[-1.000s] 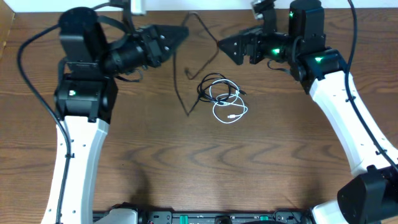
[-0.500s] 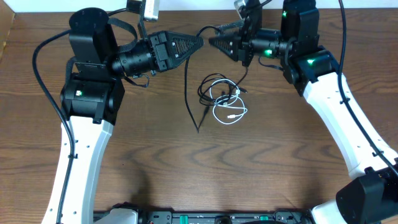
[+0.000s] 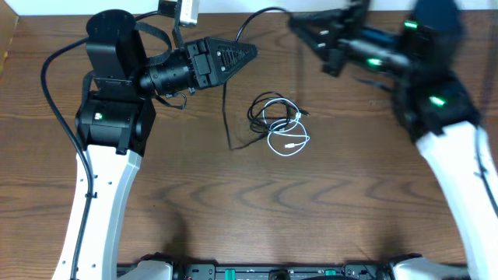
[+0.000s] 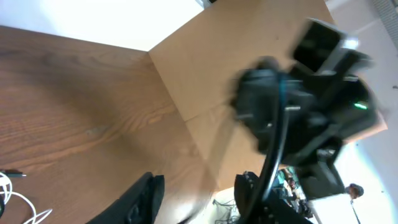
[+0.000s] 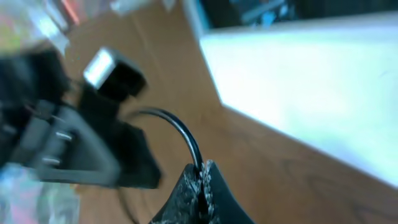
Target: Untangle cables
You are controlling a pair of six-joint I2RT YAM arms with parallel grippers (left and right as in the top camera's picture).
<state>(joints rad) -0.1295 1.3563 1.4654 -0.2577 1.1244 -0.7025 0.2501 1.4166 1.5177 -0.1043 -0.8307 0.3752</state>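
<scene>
The right gripper (image 3: 296, 21), blurred, hangs above the far edge of the table (image 3: 233, 210), right of centre. In its wrist view its fingers are pressed together on a black cable (image 5: 181, 134), which curves up and away from the tips. Seen from overhead, that black cable (image 3: 226, 109) arcs left from the right gripper, passes the tip of the left gripper (image 3: 249, 53) and drops to the table, where it bends just left of the tangle (image 3: 272, 117) and runs into it. The left gripper points right, above the far left-centre of the table. Its wrist view shows the fingers (image 4: 146, 196) apart, bare wood showing in the gap; the cable runs close by one finger, and whether it touches cannot be told. The tangle of small black loops lies at the table's middle, between the two grippers and nearer than both. A white cable (image 3: 289, 142) loops out of its near side, with a small plug inside the loop.
</scene>
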